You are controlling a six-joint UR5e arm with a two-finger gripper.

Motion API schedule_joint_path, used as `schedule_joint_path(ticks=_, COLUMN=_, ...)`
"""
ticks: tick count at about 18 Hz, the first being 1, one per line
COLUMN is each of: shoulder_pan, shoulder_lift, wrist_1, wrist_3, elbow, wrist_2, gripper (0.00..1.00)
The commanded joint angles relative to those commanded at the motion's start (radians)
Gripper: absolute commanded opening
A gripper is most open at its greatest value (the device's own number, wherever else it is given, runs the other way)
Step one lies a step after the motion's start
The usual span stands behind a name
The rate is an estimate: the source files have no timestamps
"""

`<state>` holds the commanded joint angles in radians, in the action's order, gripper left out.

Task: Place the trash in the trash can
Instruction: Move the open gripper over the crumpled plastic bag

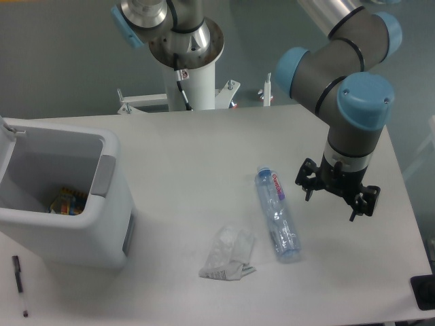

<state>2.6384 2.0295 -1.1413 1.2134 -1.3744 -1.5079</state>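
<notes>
The arm reaches in from the upper right of the white table, its wrist pointing downward over the right side of the surface. The gripper hangs there with its two fingers spread apart and nothing between them; it holds no object and touches none that I can see. The water bottle lies on its side just left of the gripper, apart from it, its long axis running roughly front to back. One end with a small label sits farther from me, the other end nearer the table's front edge. I cannot tell from here which end carries the cap. The crumpled wrapper, clear with white patches, lies flat on the table to the left of the bottle's near end, close beside it but not touching. The trash can stands upright at the left side of the table, well apart from both pieces. Its top is open, grey panels show on the side facing the bottle, and some coloured item lies in its bottom. A thin black pen lies on the table in front of the trash can near the front left corner. The arm's white pedestal stands behind the table's far edge.
</notes>
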Motion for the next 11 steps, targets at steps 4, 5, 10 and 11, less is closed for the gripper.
schedule_joint_path(ticks=4, shoulder_pan=0.0, shoulder_lift=-0.002, wrist_1=0.0, wrist_3=-0.003, elbow=0.0, wrist_2=0.0, gripper=1.0)
schedule_joint_path(ticks=5, shoulder_pan=0.0, shoulder_lift=-0.002, wrist_1=0.0, wrist_3=-0.005, elbow=0.0, wrist_2=0.0, gripper=1.0)
schedule_joint_path(ticks=10, shoulder_pan=-0.028, shoulder_lift=0.0, wrist_1=0.005, wrist_3=-0.058, elbow=-0.014, wrist_2=0.002, gripper=1.0)
schedule_joint_path(ticks=11, shoulder_pan=-0.035, shoulder_lift=0.0, wrist_1=0.008, wrist_3=-0.099, elbow=-0.021, wrist_2=0.005, gripper=1.0)
